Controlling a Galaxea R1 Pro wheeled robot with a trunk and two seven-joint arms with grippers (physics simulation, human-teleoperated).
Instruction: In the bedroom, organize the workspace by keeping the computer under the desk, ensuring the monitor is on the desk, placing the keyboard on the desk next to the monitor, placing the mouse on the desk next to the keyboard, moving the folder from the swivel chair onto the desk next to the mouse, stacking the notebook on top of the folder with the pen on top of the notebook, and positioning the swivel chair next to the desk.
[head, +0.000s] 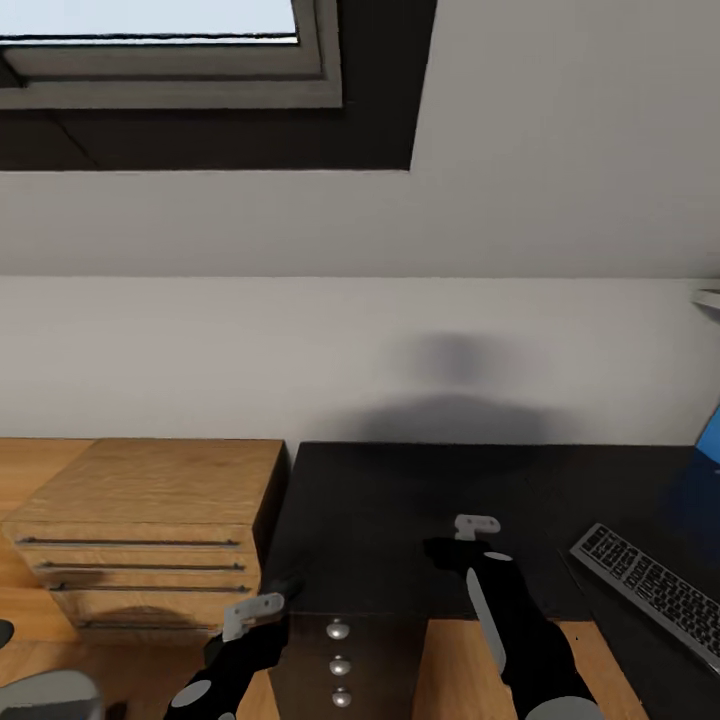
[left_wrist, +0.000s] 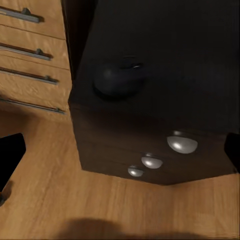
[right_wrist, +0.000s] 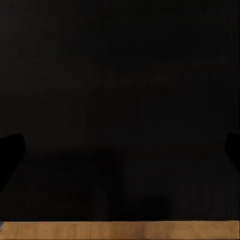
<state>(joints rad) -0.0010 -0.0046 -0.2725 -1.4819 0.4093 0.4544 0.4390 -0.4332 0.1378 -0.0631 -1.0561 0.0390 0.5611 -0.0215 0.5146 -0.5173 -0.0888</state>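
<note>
- Left gripper (head: 262, 612) hovers at the desk (head: 400, 500) corner, jaws spread apart; one black mouse (left_wrist: 117, 77) lies on the top between the fingertips' lines, above three round knobs (left_wrist: 182, 143).
- Right gripper (head: 462, 540) hangs over the bare desk top, fingers also apart.
- One keyboard (head: 650, 590) lies at right, long axis slanted.

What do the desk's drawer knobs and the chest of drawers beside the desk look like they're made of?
The drawer knobs look like polished metal: silver domes with bright highlights. The chest of drawers looks like light wood or wood veneer, matte, with visible grain; its slim bar handles look like brushed grey metal.
</note>
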